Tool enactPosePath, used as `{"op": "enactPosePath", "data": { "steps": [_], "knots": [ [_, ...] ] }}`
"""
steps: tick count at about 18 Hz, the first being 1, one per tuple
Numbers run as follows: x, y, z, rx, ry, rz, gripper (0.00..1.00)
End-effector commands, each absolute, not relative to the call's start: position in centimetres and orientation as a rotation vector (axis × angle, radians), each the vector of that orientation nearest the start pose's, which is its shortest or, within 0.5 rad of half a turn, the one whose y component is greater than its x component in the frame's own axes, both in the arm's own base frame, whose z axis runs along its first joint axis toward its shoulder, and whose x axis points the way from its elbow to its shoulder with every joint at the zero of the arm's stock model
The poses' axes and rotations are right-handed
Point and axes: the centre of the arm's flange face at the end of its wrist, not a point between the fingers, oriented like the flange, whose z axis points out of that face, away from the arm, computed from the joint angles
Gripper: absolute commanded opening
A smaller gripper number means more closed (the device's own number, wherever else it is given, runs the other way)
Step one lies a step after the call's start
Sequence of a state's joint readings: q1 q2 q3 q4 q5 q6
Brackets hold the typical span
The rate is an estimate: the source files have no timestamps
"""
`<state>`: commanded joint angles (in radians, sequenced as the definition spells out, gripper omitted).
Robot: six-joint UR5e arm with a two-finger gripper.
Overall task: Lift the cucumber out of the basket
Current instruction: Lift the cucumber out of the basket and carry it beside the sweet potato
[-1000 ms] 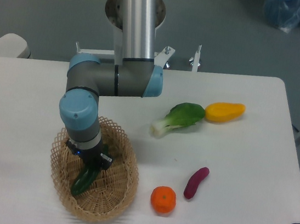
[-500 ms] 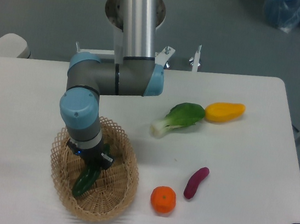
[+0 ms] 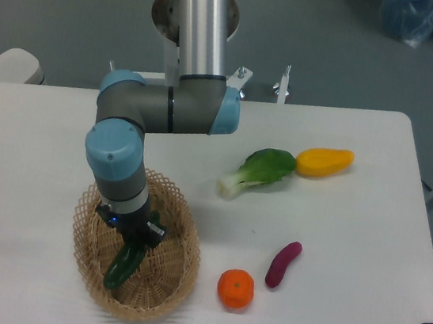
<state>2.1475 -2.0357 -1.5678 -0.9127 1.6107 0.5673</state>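
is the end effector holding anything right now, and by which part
The end effector appears shut on the cucumber, gripping its upper end, over the basket.

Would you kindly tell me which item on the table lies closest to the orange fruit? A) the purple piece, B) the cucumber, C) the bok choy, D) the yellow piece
A: the purple piece lies just right of the orange fruit, while the cucumber sits farther off in the basket, and the bok choy and yellow piece lie well beyond.
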Motion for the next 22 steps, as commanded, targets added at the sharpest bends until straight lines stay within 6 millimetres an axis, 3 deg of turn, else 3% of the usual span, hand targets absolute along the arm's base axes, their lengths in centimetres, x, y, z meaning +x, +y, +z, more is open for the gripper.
{"op": "enactPosePath", "data": {
  "steps": [4, 8, 17, 22],
  "knots": [
    [-28.9, 59.7, 33.8, -2.966, 0.014, 0.259, 0.43],
    [-33.9, 55.7, 36.7, -2.994, 0.145, 0.281, 0.43],
    [-46.2, 46.7, 40.6, -3.039, 0.398, 0.300, 0.43],
    [-50.0, 43.3, 41.2, -3.035, 0.518, 0.300, 0.43]
  ]
}}
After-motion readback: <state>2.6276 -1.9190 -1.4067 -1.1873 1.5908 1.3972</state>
